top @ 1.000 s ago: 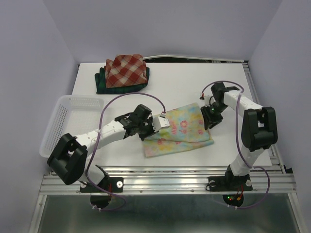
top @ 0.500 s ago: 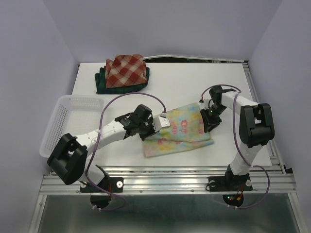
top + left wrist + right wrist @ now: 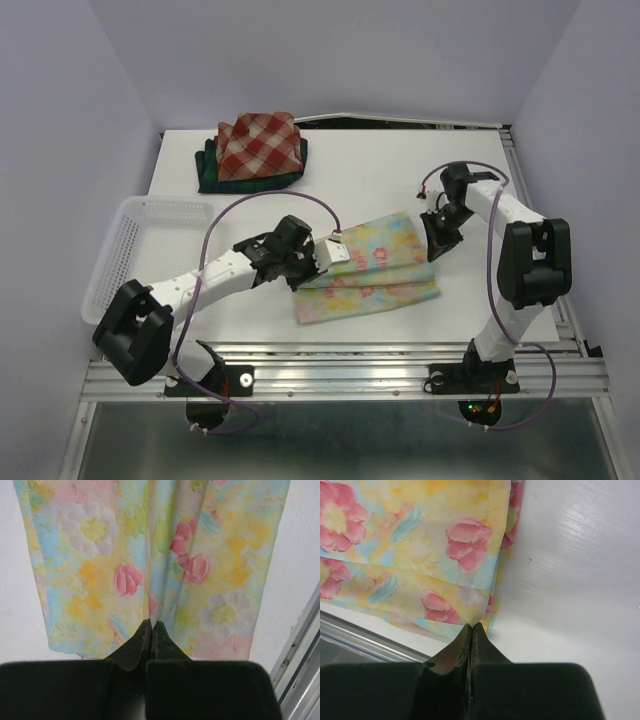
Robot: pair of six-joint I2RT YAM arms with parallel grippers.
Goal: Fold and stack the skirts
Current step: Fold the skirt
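Top external: basket, floral skirt apart

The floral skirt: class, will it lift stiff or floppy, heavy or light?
Probably floppy: the floral skirt creases and drapes between the left hand and right hand. Likely light, since fingertip pinches at its edges seem enough.
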